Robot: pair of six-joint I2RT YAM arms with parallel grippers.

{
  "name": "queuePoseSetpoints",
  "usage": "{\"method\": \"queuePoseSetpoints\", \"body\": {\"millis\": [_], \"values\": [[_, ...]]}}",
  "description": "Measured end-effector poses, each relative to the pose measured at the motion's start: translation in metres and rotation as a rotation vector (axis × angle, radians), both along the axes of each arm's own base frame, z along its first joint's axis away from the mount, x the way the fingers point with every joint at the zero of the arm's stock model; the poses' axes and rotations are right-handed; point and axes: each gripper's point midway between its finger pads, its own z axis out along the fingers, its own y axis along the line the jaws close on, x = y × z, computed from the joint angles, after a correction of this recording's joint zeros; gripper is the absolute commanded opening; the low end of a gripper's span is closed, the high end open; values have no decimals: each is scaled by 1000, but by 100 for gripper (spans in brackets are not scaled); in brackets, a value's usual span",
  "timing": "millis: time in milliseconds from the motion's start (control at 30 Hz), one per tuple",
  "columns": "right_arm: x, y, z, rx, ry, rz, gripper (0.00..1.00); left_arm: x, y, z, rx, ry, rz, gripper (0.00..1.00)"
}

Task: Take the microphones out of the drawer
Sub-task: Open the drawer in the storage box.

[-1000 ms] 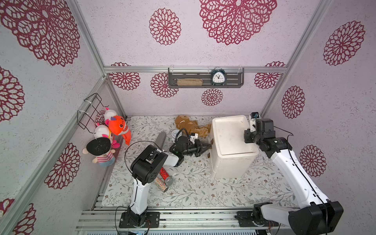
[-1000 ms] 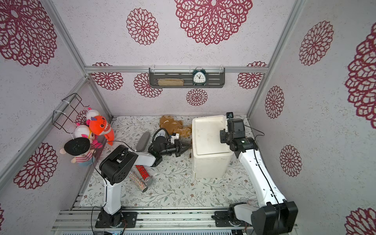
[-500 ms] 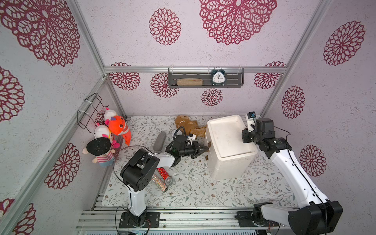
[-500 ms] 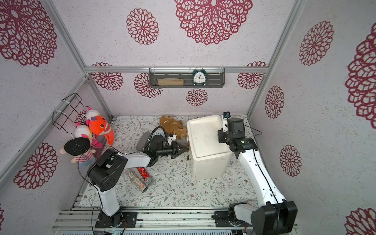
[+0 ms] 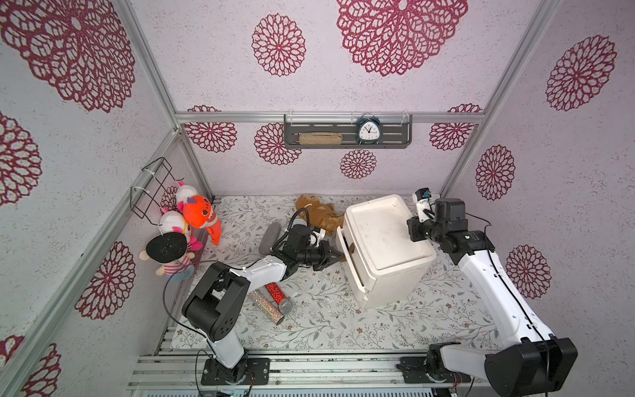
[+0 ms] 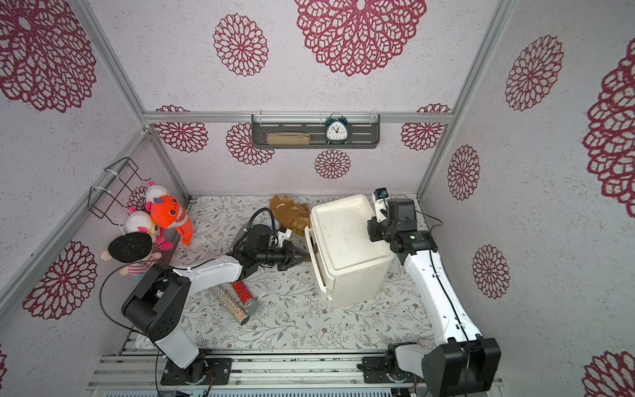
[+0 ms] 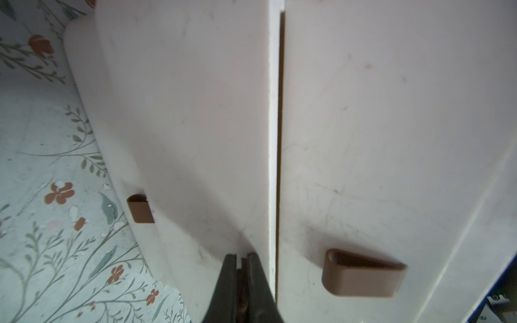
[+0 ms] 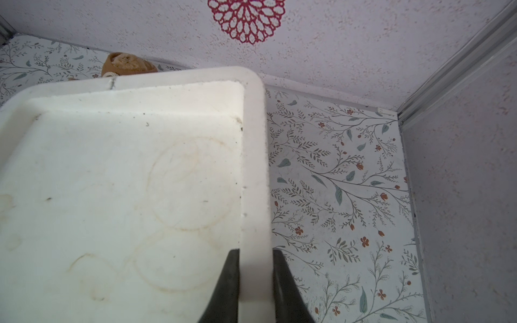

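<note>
At the drawer fronts [image 7: 195,112], my left fingers [image 7: 228,279] are closed on a brown handle [image 7: 363,276], holding it; my right fingers [image 8: 228,282] pinch the cabinet rim [image 8: 254,167]. The drawer I hold is partly open, and I judge the microphone hidden inside: opening further and retrieval remain.

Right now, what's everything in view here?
white plastic drawer cabinet: one, white, floral mat, right
red glitter microphone: one, red, mat front-left
silver glitter tube: one, silver, beside it
grey oblong object: one, grey, mat left
brown plush toy: one, brown, mat back
plush dolls: about four, mixed, left wall
black wire basket: one, black, left wall
grey wall shelf: one, grey, back wall
dark alarm clock: one, white-faced, on shelf
tan pouch: one, tan, on shelf
left gripper: shut on drawer handle
right gripper: shut on cabinet rim
</note>
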Motion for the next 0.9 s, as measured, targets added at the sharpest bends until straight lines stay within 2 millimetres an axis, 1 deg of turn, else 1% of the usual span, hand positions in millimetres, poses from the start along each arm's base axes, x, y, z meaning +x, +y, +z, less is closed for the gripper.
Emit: {"method": "queuePoseSetpoints", "body": {"millis": [333, 533, 733, 900], "values": [[1, -9, 0, 34, 7, -9, 0, -6, 24, 5, 36, -25, 5, 0], [1, -8, 0, 46, 9, -4, 0, -11, 41, 3, 63, -31, 11, 0], [1, -8, 1, 54, 5, -10, 0, -14, 63, 0, 98, -26, 31, 0], [-2, -10, 2, 59, -11, -26, 0, -17, 76, -2, 135, -26, 35, 0]]}}
